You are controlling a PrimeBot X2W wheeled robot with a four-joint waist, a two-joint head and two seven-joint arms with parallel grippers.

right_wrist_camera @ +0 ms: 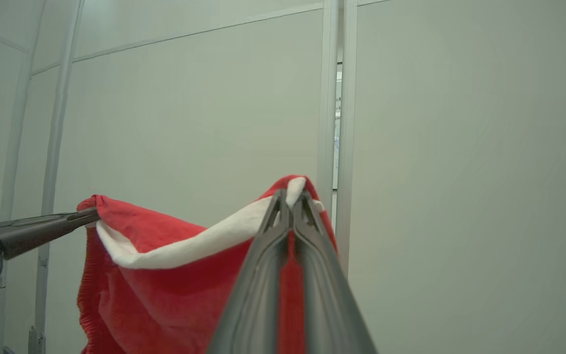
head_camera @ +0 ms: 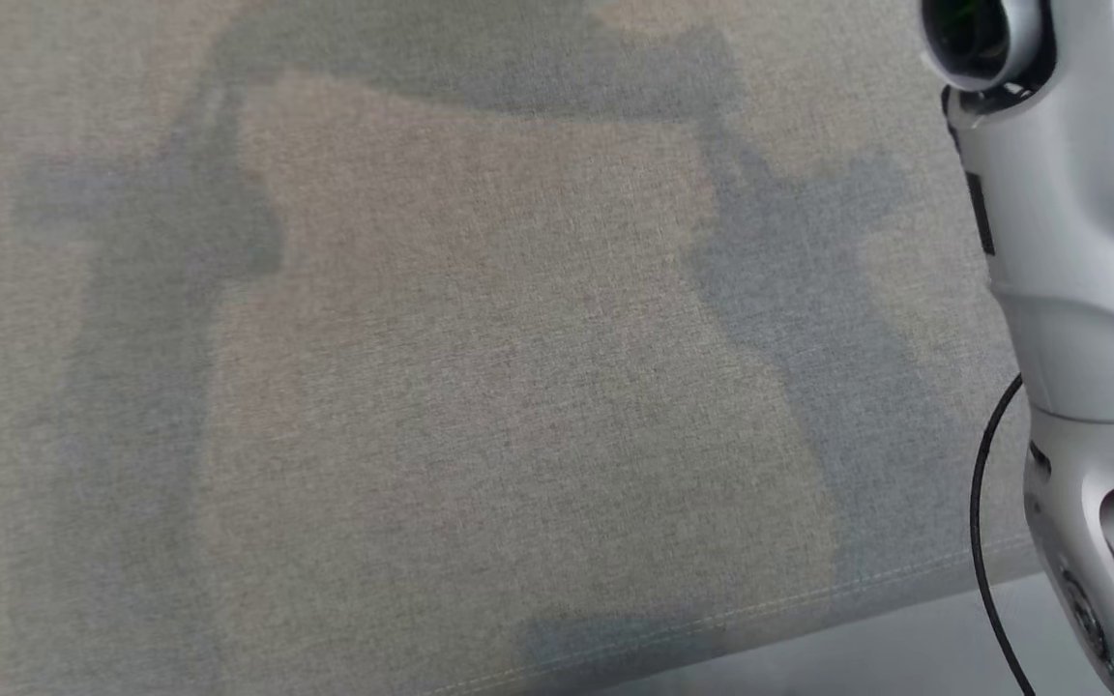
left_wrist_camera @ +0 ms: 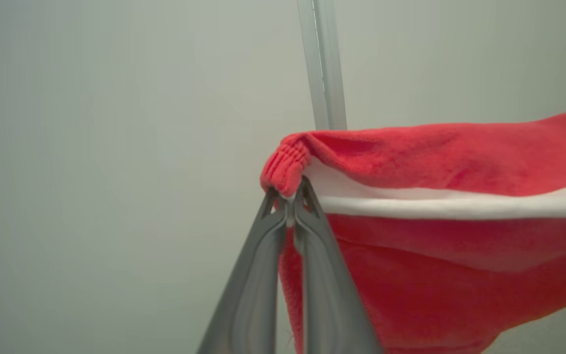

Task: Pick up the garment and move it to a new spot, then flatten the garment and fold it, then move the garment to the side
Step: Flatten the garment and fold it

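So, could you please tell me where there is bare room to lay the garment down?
The grey fabric surface lies bare from the head view's left edge across to the pale forearm, and down to its seamed front edge. It is crowded at the right, by that forearm and its cable.

A red garment (left_wrist_camera: 435,162) of fuzzy, matt, fleece-like cloth carries a smoother white band. The table cover (head_camera: 480,387) is coarse grey woven cloth. The forearm (head_camera: 1079,242) at the frame's right edge is smooth, satiny pale plastic.
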